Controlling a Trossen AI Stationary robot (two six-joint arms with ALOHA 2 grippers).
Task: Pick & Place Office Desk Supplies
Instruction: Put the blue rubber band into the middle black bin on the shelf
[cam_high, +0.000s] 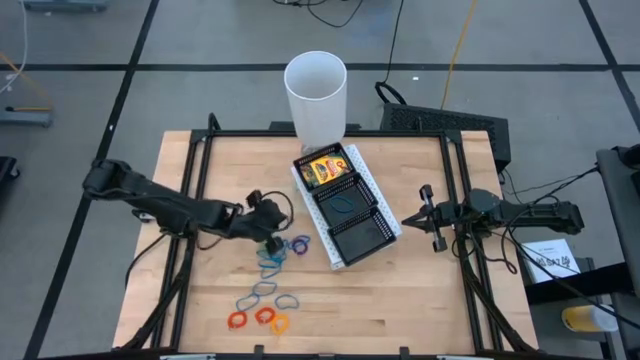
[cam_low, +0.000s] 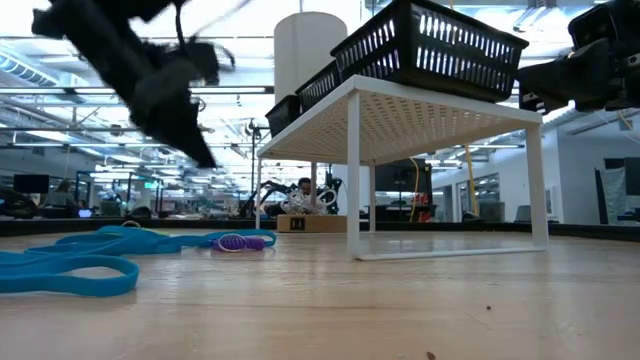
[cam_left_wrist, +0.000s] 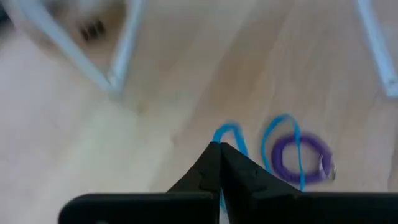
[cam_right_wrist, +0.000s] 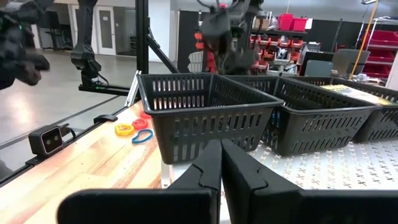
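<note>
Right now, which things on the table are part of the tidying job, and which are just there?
Job: crayon box in the tray; rubber bands loose on the table, one blue band at the shut left claw.
Just there: black tray, white stand, white cup.

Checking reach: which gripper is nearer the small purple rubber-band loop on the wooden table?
Left. The left gripper is right beside the purple loop; the right gripper waits beyond the black mesh tray.

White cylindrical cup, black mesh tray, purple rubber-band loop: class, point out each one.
White cylindrical cup (cam_high: 318, 105), high view, side wall.
Black mesh tray (cam_high: 372, 240), high view, end rim.
Purple rubber-band loop (cam_left_wrist: 278, 155), left wrist view, band's edge.
</note>
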